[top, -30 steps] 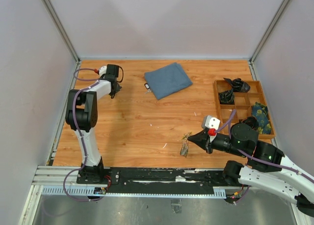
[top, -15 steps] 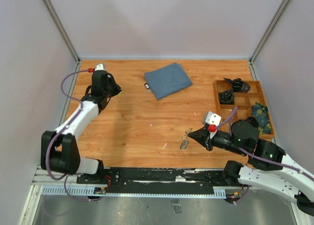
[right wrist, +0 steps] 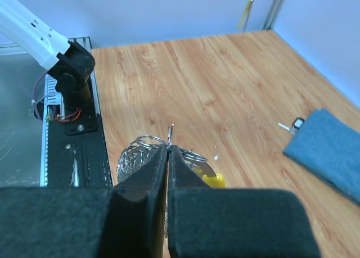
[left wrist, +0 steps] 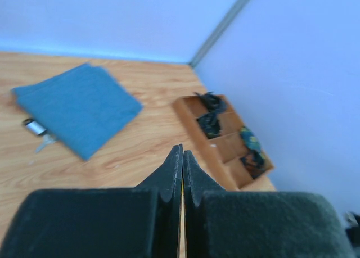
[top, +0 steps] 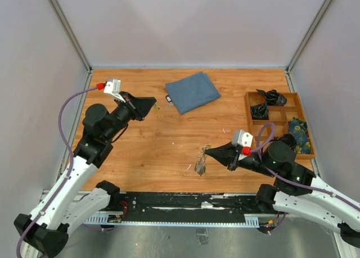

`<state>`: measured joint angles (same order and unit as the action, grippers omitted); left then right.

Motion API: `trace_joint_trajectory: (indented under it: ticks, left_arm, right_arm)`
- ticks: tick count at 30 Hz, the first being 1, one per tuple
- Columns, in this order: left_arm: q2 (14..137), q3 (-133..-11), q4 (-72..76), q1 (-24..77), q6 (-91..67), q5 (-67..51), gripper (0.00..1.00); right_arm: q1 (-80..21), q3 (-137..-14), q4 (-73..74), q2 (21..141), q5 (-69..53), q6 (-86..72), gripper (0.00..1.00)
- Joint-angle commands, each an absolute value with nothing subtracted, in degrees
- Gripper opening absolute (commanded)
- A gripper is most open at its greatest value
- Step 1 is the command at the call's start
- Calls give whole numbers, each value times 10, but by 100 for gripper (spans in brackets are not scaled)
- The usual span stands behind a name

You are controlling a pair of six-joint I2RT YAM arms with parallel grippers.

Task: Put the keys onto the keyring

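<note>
My right gripper (top: 207, 151) (right wrist: 169, 145) is shut on the thin wire of the keyring (top: 200, 163) (right wrist: 135, 157), which hangs well above the wooden table, over its front middle. A yellow-headed key (right wrist: 214, 180) dangles on the keyring's loops. Raised over the table's back left, my left gripper (top: 153, 102) (left wrist: 182, 151) points right and is shut, with a sliver of yellow pinched between its fingers. A small yellow piece (top: 157, 107) hangs at its tip. One loose key (top: 168, 99) (left wrist: 35, 126) (right wrist: 293, 125) lies beside the blue cloth.
A folded blue cloth (top: 193, 91) (left wrist: 79, 106) (right wrist: 329, 151) lies at the back centre. A wooden compartment tray (top: 247, 117) (left wrist: 197, 137) with dark and patterned items stands at the right edge. White walls enclose the table on three sides.
The left arm has risen over the back left and turned, its gripper now pointing right toward the cloth. The right gripper has moved left with the keyring.
</note>
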<state>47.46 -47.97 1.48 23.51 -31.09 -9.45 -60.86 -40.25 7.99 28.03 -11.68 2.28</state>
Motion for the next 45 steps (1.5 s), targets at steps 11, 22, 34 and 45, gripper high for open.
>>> trace_joint_trajectory:
  ticks: [11,22,34,45]
  left_arm:
    - [445,-499,96,397,-344,-93,0]
    - [476,-508,133,509,-322,-38,1]
    - [493,-528,133,596,-296,6,0]
    - [507,-533,136,625,-290,23,0]
  right_arm:
    - [-626,-403,-153,361,-174,96,1]
    - [-710,-433,-141,396,-71,147,0]
    - [-732,-441,-153,393,-20,138,1]
    - [-732,-441,-145,370,17,124,0]
